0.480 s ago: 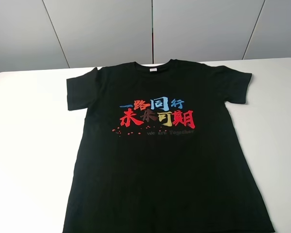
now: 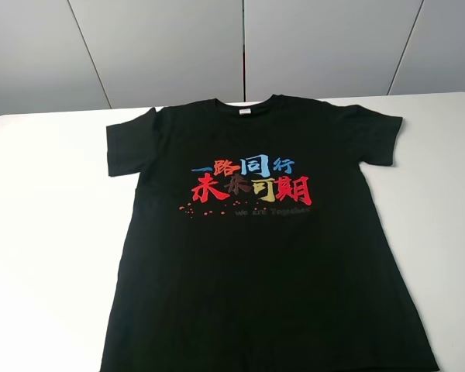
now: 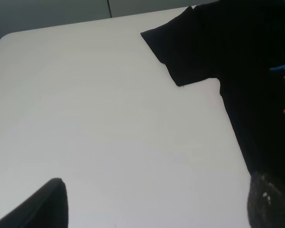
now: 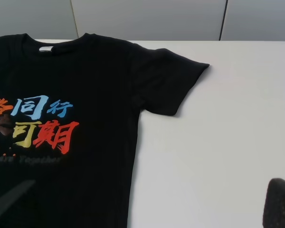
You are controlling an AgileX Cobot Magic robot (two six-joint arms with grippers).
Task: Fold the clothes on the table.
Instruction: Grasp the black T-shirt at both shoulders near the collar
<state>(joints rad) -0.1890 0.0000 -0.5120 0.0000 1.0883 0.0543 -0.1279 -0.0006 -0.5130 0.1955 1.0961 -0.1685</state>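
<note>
A black short-sleeved T-shirt [image 2: 256, 256] lies flat on the white table [image 2: 46, 232], print side up, collar toward the far edge. Red, blue and yellow characters [image 2: 252, 180] cross its chest. Neither gripper shows in the exterior high view. In the left wrist view my left gripper [image 3: 159, 190] is open and empty, hovering near the shirt's left sleeve [image 3: 185, 52]; its fingers [image 3: 50, 204] stand wide apart. In the right wrist view my right gripper [image 4: 152, 190] is open and empty, by the shirt's right sleeve [image 4: 166, 80]; one dark fingertip [image 4: 280, 204] shows clearly.
Grey wall panels [image 2: 240, 46] stand behind the table's far edge. Bare white tabletop lies left [image 3: 85, 118] and right [image 4: 228, 133] of the shirt. The shirt's hem runs out of the exterior high view at the near edge.
</note>
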